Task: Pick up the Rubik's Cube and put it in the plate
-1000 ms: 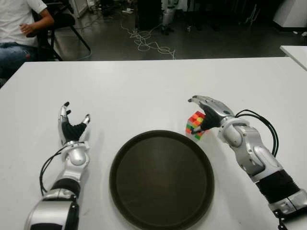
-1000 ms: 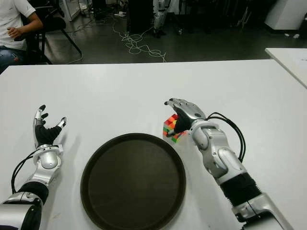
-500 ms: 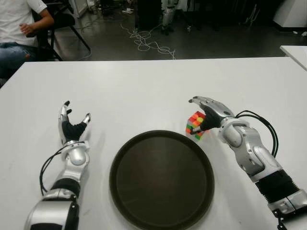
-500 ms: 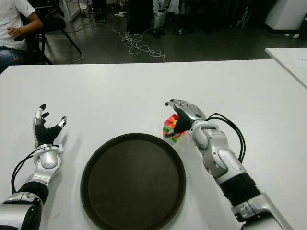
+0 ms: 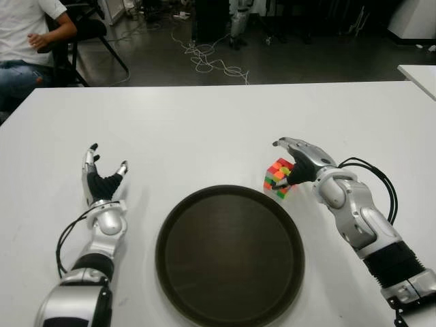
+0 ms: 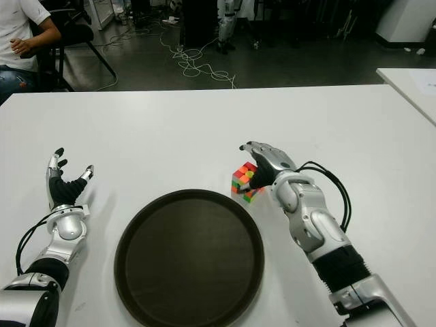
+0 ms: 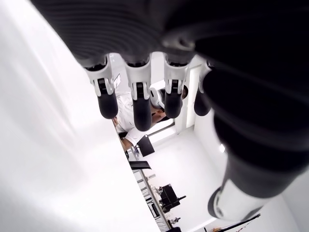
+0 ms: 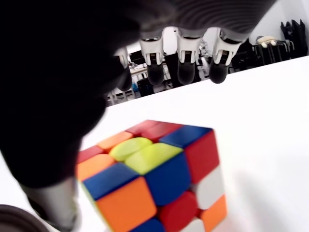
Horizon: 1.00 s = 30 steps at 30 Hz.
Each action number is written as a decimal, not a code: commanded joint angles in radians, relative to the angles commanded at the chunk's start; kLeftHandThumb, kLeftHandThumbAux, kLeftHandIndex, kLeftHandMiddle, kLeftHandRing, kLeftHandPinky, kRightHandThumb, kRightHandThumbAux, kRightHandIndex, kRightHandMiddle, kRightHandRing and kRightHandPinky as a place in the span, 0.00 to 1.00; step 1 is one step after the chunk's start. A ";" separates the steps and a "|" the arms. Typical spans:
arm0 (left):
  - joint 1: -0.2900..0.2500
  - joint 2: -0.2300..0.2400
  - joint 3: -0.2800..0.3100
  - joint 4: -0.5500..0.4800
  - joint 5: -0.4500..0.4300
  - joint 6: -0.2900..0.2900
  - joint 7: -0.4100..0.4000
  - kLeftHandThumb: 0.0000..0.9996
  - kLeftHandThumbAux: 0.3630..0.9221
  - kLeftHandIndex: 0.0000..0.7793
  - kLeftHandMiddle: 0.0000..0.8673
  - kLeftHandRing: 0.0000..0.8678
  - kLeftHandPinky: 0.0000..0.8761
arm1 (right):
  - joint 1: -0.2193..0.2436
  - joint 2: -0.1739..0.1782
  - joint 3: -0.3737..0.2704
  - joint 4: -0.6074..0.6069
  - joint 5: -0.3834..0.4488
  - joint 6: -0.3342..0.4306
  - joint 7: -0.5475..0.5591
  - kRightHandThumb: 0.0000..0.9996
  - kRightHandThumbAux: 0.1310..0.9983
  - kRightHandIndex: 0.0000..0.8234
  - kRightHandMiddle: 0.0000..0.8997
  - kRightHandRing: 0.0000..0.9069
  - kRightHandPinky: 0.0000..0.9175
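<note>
The right hand (image 5: 297, 161) arches over the Rubik's Cube (image 5: 278, 178), fingers (image 8: 185, 66) extended past its far side and the thumb alongside, not yet clamped, likely lining up a grasp. The cube sits on the table (image 5: 204, 129) just beyond the plate's (image 5: 204, 204) right rim. Left of the plate, the left hand (image 5: 102, 180) shows open and empty.

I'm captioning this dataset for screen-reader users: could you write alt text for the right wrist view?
A scrambled Rubik's Cube sits on a white table, seen close up beneath the robot's right hand, whose dark-tipped fingers hang extended above it without closing on it. A dark plate edge shows in one corner, with room clutter beyond the table.
</note>
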 joint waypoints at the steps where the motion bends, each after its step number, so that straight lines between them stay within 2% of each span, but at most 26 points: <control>1: 0.000 0.000 0.000 0.000 -0.001 0.000 -0.002 0.00 0.76 0.11 0.13 0.12 0.10 | 0.000 0.000 0.000 0.000 0.002 0.001 0.000 0.00 0.69 0.00 0.00 0.00 0.00; 16: 0.000 0.000 0.005 0.001 -0.005 0.010 0.000 0.00 0.73 0.12 0.13 0.12 0.10 | -0.005 -0.006 -0.004 0.009 0.008 0.001 0.011 0.00 0.66 0.00 0.00 0.00 0.00; 26: -0.004 -0.002 0.009 0.005 -0.006 0.028 0.005 0.00 0.78 0.10 0.13 0.12 0.08 | -0.014 -0.007 -0.010 0.022 0.009 0.007 0.015 0.00 0.61 0.00 0.00 0.00 0.00; 30: -0.005 -0.002 0.008 0.005 -0.005 0.038 0.008 0.00 0.75 0.10 0.13 0.12 0.09 | -0.009 -0.007 -0.012 0.019 0.011 -0.001 0.011 0.00 0.62 0.00 0.00 0.00 0.00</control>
